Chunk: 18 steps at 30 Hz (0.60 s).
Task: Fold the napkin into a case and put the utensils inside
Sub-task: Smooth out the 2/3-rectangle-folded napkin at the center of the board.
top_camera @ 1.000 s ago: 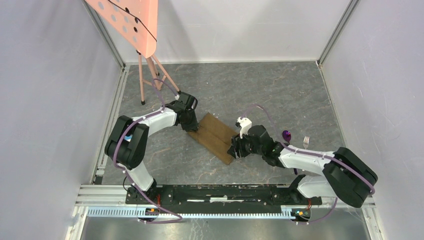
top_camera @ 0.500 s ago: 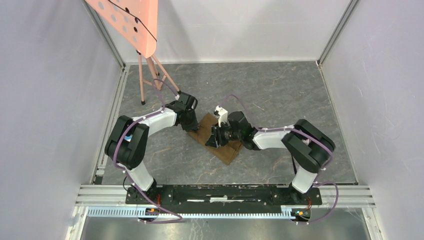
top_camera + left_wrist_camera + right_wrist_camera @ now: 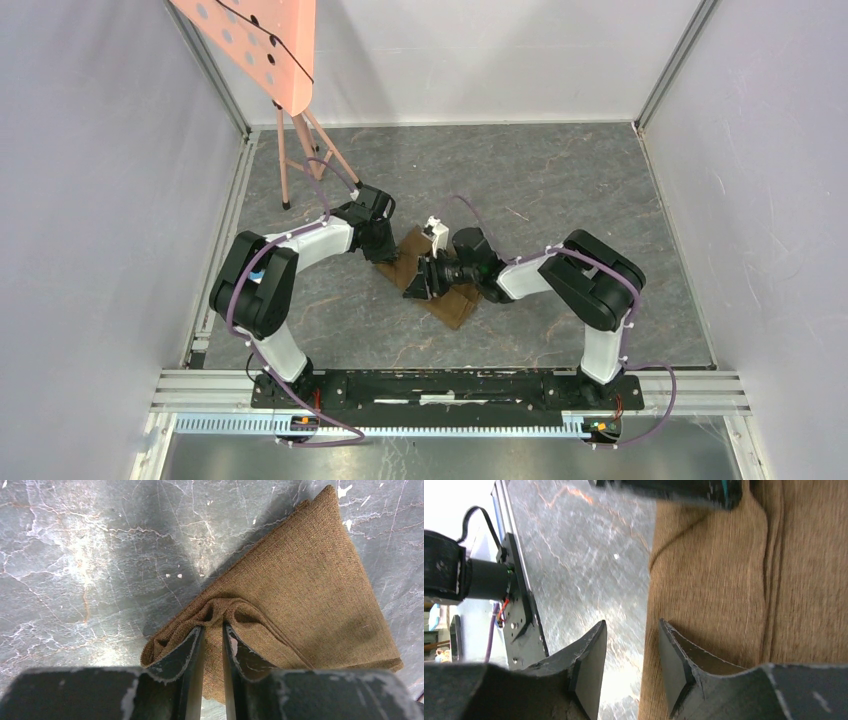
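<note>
The tan-brown napkin lies folded into a long strip on the grey table. My left gripper is shut on a bunched fold at the strip's far left corner. The left wrist view shows cloth pinched between its jaws. My right gripper hovers open over the strip's near-left side. In the right wrist view it straddles the napkin's long edge, with one finger over bare table and the other over cloth. The utensils are hidden under my right arm.
A pink perforated board on a thin tripod stands at the back left. Grey walls enclose the table on three sides. A metal rail carrying the arm bases runs along the near edge, with the left arm's base seen in the right wrist view.
My right arm has swung left, from the napkin's right end to its left part, and its elbow now covers the utensils. The left gripper has kept its hold in place.
</note>
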### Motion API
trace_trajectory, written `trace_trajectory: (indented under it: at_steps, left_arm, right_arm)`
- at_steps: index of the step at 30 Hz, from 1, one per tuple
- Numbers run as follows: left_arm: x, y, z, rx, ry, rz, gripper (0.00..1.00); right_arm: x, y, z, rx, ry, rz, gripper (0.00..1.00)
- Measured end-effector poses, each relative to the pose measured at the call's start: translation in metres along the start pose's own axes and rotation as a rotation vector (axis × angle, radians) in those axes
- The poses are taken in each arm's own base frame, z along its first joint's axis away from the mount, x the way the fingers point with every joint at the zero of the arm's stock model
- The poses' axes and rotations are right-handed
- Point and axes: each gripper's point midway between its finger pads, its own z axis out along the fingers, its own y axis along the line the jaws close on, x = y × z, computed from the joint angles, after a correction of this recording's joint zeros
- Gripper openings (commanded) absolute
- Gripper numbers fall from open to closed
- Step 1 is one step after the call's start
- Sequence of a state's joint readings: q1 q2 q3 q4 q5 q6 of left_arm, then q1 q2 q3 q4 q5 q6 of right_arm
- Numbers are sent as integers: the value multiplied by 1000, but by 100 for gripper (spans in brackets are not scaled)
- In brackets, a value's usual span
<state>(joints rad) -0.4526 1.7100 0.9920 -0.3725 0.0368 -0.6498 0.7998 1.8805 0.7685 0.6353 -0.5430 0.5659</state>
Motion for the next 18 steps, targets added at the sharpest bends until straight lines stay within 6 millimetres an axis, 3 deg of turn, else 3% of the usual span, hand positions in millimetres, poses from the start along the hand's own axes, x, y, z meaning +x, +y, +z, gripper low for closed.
trace_trajectory:
  at_steps: [3,14,18]
  left_arm:
    - [0,0,0,1,-1,0,27]
    - [0,0,1,1,-2,0,27]
    - [0,0,1,1,-2,0,27]
  right_arm:
    - [18,-3,-6,1,24,18,49]
    - [43,19,-54,-15,18,4,52]
    - [66,14,-66,6,49,12,51]
